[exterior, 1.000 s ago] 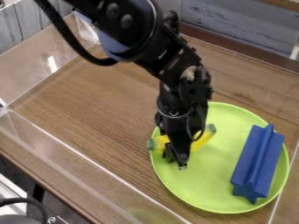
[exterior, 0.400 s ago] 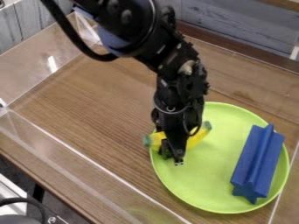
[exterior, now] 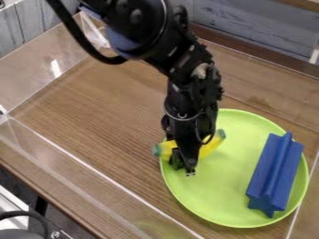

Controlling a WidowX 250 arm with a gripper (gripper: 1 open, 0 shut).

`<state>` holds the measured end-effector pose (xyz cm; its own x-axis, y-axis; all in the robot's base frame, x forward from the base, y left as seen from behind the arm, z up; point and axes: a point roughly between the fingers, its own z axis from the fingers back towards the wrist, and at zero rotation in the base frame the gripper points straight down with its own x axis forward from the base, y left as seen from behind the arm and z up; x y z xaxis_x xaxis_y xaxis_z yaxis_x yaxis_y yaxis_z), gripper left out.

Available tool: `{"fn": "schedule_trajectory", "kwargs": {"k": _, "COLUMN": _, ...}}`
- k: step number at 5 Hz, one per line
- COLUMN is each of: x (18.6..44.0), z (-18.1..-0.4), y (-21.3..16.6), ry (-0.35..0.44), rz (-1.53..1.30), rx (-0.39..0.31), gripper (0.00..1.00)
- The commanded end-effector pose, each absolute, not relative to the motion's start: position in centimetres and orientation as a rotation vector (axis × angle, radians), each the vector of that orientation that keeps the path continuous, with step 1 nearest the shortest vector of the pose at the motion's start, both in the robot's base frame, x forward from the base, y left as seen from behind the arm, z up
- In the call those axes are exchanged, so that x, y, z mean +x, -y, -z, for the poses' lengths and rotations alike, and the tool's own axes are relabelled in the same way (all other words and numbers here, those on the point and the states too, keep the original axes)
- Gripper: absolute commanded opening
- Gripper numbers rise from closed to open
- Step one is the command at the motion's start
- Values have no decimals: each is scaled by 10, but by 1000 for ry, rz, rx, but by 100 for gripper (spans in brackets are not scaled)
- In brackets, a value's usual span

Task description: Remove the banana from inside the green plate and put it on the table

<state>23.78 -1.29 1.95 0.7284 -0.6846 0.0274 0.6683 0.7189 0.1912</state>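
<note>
While the black, jointed robot gripper (exterior: pixel 186 157) works low over the near-left part of the large round lime-green plastic plate (exterior: pixel 225 191), the small curved yellow toy banana (exterior: pixel 214 147) lies mostly hidden behind its fingers, one end showing on each side. Compared with a second ago, arm and banana have both shifted slightly, up and to the left in the camera view; between the last two views hardly anything differs. Banana and gripper moving together suggests firm contact, perhaps a grip, though a push would look much the same. Fingers overlap the middle of the fruit; cannot tell whether they are closed on it or merely straddling it. Banana's left tip, dark green-brown, now reaches the plate's left rim, possibly over it; the rest is within the plate's outline, and no lift off its surface can be made out. Task judged under way, removal not done. To the right of the banana, on the same plate, a long blue ridged block (exterior: pixel 275 175) lies unmoved and well apart from the fingers; it is not the target. Brown wood-grain tabletop (exterior: pixel 106 112) extends left of the plate and looks a sensible place for setting down. Next move: secure the hold, raise enough for both tips to pass the rim, then carry left. Main risk: dragging the plate along or letting the curved toy roll out.
</note>
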Motion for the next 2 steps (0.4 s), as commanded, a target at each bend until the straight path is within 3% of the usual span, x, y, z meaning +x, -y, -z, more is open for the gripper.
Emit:
{"fn": "schedule_trajectory", "kwargs": {"k": 1, "x": 235, "z": -16, "y": 3, "ry": 63, "rz": 731, "rx": 176, "gripper": 0}}
{"fn": "schedule_trajectory", "kwargs": {"k": 2, "x": 235, "z": -17, "y": 1, "ry": 58, "rz": 729, "rx": 178, "gripper": 0}}
